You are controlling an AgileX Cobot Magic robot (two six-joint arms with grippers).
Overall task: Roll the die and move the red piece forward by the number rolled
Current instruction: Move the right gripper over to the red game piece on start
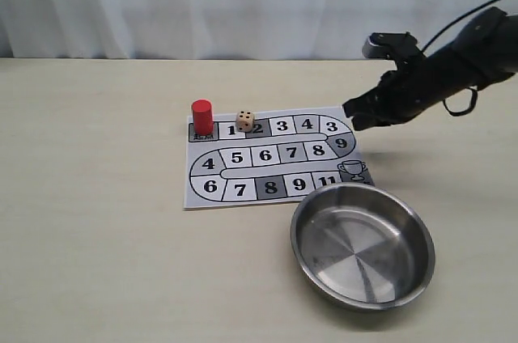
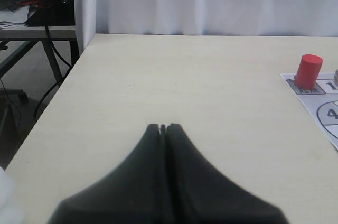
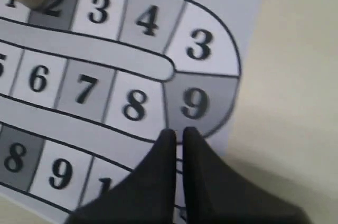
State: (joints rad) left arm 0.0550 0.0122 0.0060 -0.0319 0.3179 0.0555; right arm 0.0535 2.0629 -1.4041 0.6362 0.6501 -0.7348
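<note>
One red piece (image 1: 202,116) stands upright on the start square of one numbered board (image 1: 243,177). One die (image 1: 244,121) rests across squares 1 and 2. One steel bowl (image 1: 306,204) sits on the table (image 1: 89,197). The left end effector (image 2: 162,127) is pressed together and empty. The right end effector (image 3: 178,131) is almost pressed together near square 9 and also empty.

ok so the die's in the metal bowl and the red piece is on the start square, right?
Not quite. The die is on the board, across squares 1 and 2, not in the bowl; the exterior view shows it. The red piece is on the start square, as you said.
</note>
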